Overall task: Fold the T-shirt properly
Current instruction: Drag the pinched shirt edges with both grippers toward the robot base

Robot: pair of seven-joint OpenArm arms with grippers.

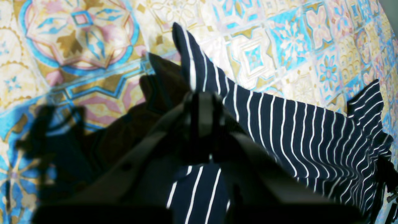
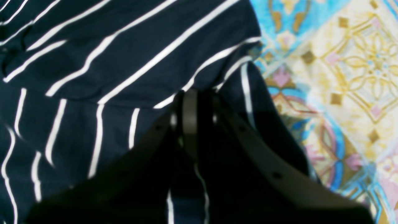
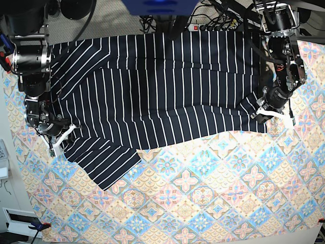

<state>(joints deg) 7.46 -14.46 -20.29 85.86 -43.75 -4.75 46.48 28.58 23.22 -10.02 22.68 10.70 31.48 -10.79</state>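
Your left tool [image 3: 265,115] is clenched on the T-shirt [image 3: 162,96] at its hem corner. Your right tool [image 3: 57,136] pinches fabric by the sleeve. T-shirt spread across the far half of the patterned surface [image 3: 203,203], one sleeve angled nearward.

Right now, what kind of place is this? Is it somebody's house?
Probably a robot lab, not a house. Two robot arms reach over a table with a patterned tablecloth, each hand pinching a striped T-shirt, and cables and a power strip lie behind it.
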